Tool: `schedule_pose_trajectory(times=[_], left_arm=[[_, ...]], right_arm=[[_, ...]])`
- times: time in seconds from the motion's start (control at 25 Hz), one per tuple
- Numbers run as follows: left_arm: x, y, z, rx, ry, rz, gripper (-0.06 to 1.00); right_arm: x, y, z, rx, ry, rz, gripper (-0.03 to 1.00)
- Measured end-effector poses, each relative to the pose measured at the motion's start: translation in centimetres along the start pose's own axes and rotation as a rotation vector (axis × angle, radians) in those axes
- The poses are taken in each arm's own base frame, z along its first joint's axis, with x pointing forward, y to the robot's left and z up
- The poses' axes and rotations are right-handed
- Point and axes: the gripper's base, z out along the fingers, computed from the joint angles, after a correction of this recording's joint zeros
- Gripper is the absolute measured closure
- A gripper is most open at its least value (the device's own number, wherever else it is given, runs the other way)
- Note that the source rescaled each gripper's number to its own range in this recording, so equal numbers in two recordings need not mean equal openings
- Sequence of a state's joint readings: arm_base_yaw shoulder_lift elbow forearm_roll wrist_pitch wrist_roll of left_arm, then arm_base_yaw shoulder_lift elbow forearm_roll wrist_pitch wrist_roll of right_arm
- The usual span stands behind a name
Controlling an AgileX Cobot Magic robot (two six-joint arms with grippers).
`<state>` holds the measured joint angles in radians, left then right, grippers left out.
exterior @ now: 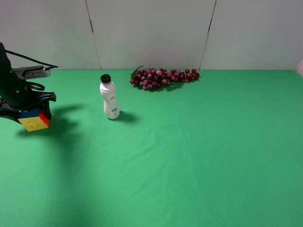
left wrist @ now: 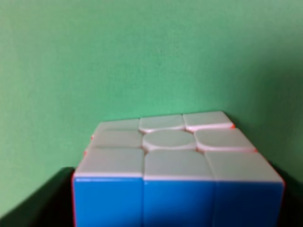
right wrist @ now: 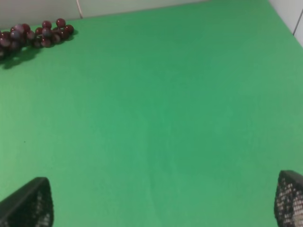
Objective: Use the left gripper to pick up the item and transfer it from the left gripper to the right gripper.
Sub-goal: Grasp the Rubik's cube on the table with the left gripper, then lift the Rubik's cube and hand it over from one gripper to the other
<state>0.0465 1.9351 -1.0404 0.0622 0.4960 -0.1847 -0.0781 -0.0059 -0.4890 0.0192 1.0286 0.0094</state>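
Evidently for the handover, the left gripper (exterior: 31, 112) at far left clamps the puzzle cube (exterior: 34, 121) while the right gripper (right wrist: 159, 201) gapes wide, empty.

"What does the gripper (right wrist: 159, 203) look like?"

"It has two black fingers (right wrist: 29, 205), set wide apart. Only green cloth (right wrist: 156, 118) lies between them."

"Is there anything else on the cloth?"

"Yes, a bunch of dark red grapes (right wrist: 35, 34). They lie far off from the fingers, close by the white wall (right wrist: 132, 5)."
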Motion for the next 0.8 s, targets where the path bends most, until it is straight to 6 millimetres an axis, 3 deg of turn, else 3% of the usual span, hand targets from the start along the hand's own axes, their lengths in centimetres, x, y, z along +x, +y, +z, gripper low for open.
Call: schedule_pose_trajectory(times=[0.04, 0.6, 0.8], left_arm=[[0.0, 0.0, 0.0, 0.001, 0.000, -0.001, 0.94], [-0.3, -0.1, -0.1, 0.006, -0.030, -0.001, 0.94], [-0.4, 0.0, -2.3, 0.014, -0.079, -0.002, 0.94]], right_arm=[[0.0, 0.0, 0.0, 0.000, 0.000, 0.000, -0.03], [0.0, 0.0, 0.0, 0.000, 0.000, 0.000, -0.03], [0.0, 0.0, 0.0, 0.000, 0.000, 0.000, -0.03]])
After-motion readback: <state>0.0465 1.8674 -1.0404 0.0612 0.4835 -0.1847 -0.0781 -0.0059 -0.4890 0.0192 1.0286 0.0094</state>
